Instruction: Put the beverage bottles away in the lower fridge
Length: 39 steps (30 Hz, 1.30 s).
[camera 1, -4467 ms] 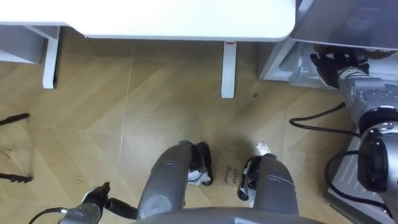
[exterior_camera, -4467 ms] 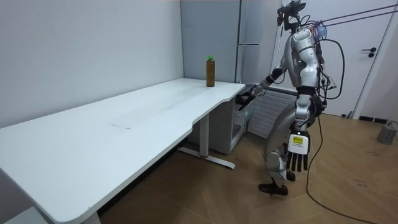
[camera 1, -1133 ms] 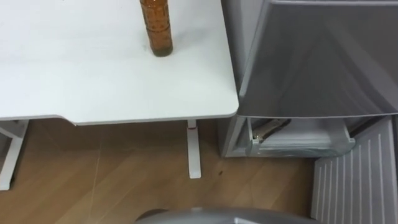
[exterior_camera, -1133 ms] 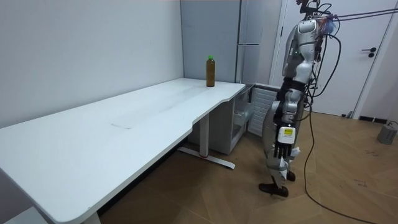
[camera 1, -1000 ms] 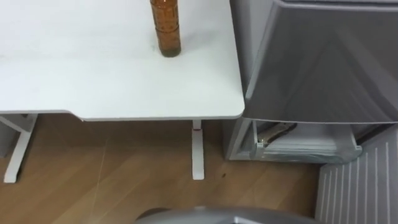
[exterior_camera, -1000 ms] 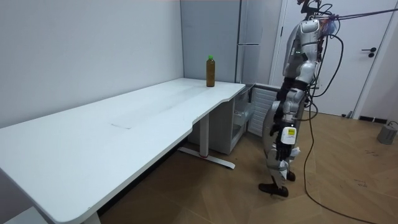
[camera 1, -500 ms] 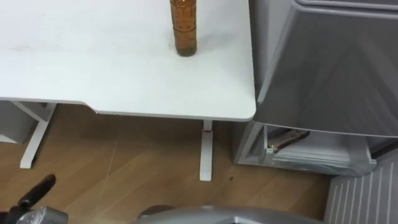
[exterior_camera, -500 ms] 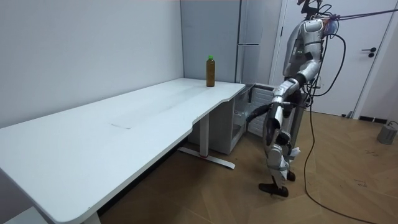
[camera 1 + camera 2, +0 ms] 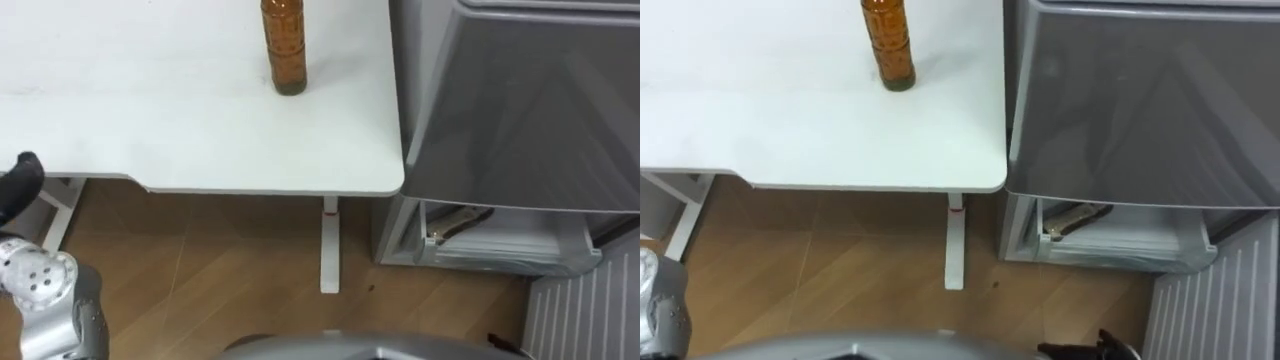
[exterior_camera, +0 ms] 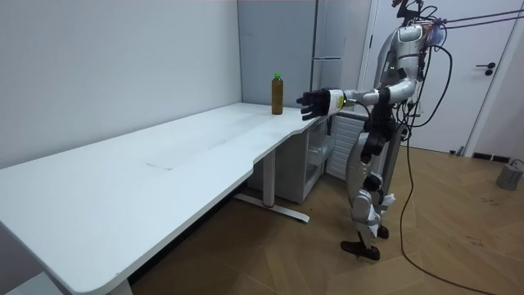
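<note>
Progress stands partway: one drink already lies in the fridge drawer, and the other, a bottle of brown tea [image 9: 285, 52] with a green cap, stands upright near the far corner of the white counter [image 9: 150, 120], just beside the fridge [image 9: 520, 100], and no hand touches it. Access is already prepared, since the lower fridge compartment [image 9: 500, 245] lies exposed with its pale drawer visible and the ribbed lower door [image 9: 585, 310] swung wide at the robot's right. What remains, by this reading, is this bottle's transfer: grasping the bottle, lowering it, setting it inside the compartment, and probably closing the door. The robot stands upright on the wooden floor before the counter's corner, facing the bottle. Its left arm is held out nearly level at chest height, and the left hand [image 10: 314, 102] hovers over the counter's near edge with dark fingers loosely spread, empty, short of the bottle. The right hand [image 9: 1087, 350] appears as a dark sliver at the lower edge of the right eye view; its state cannot be told.
</note>
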{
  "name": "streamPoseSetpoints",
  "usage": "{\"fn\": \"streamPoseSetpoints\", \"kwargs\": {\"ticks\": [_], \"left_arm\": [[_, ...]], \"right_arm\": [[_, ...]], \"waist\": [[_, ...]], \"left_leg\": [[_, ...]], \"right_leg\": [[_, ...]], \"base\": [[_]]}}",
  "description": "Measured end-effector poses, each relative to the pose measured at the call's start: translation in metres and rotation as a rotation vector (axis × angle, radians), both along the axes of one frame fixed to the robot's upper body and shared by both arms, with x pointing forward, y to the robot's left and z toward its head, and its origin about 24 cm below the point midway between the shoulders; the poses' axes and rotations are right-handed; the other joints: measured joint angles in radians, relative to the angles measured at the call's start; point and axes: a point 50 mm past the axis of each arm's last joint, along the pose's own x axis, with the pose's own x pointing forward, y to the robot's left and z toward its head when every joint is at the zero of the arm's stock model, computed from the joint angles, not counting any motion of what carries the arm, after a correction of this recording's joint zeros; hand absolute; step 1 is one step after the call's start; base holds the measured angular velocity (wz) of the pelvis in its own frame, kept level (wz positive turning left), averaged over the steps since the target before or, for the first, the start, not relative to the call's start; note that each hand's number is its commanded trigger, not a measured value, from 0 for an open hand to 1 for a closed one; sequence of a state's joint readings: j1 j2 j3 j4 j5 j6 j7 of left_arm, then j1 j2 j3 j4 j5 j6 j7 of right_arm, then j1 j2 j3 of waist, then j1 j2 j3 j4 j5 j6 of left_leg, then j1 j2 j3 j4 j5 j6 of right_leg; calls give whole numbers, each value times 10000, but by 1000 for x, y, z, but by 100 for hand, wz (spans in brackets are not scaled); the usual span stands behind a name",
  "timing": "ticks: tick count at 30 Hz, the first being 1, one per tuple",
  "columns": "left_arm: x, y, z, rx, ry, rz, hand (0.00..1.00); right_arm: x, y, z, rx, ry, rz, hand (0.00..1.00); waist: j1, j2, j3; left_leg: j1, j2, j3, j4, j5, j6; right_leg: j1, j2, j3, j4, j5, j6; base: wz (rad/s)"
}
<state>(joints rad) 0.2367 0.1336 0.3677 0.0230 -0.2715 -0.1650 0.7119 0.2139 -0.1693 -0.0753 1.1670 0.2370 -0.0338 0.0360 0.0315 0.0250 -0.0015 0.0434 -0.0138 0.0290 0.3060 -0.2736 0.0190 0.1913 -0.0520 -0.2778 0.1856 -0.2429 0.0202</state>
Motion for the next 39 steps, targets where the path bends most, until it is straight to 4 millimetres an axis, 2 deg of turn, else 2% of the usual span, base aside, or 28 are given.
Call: {"fn": "streamPoseSetpoints", "kwargs": {"ticks": [1,2,7,8,14,23,32,39], "left_arm": [[3,-2,4,98,-231,-264,0],[6,-6,7,147,-387,-554,0],[17,-18,16,233,-876,-1539,0],[20,-20,19,265,-1004,-1724,0],[34,-27,26,525,-1243,-2880,0],[51,-40,27,-217,-1697,-4956,0],[63,-47,17,-700,-1099,-6041,0],[72,-52,19,-873,-1005,-6606,0]], "right_arm": [[-3,-1,0,7,69,-100,0],[-6,0,-1,19,163,-151,0],[-5,1,-1,162,79,-359,0],[-4,1,-1,173,70,-362,0],[-4,1,-1,407,0,-467,0],[7,3,-1,704,-215,-165,0],[4,2,-2,715,33,-125,0],[8,2,-3,667,71,-219,0]], "waist": [[-33,-18,17],[-45,21,-6],[-180,-15,16],[-226,-70,50],[-298,-88,69],[-687,-212,126],[-827,-211,124],[-960,-155,139]], "left_leg": [[2,-4,-11,0,4,3],[20,-5,-16,-5,4,3],[25,-1,-22,-1,5,5],[36,5,-16,-9,5,4],[193,10,62,-159,8,4],[211,22,193,-149,13,14],[379,32,376,-257,12,16],[474,48,539,-349,20,28]], "right_leg": [[3,1,-1,0,0,0],[11,4,11,0,0,0],[9,11,23,-2,0,-1],[5,16,67,0,0,-1],[-1,36,300,3,1,-1],[-6,29,348,-2,1,-1],[25,35,646,1,1,-2],[-19,46,878,4,14,-22]], "base": [[0],[0],[0],[-4],[-10],[-3],[-6],[-9]]}}
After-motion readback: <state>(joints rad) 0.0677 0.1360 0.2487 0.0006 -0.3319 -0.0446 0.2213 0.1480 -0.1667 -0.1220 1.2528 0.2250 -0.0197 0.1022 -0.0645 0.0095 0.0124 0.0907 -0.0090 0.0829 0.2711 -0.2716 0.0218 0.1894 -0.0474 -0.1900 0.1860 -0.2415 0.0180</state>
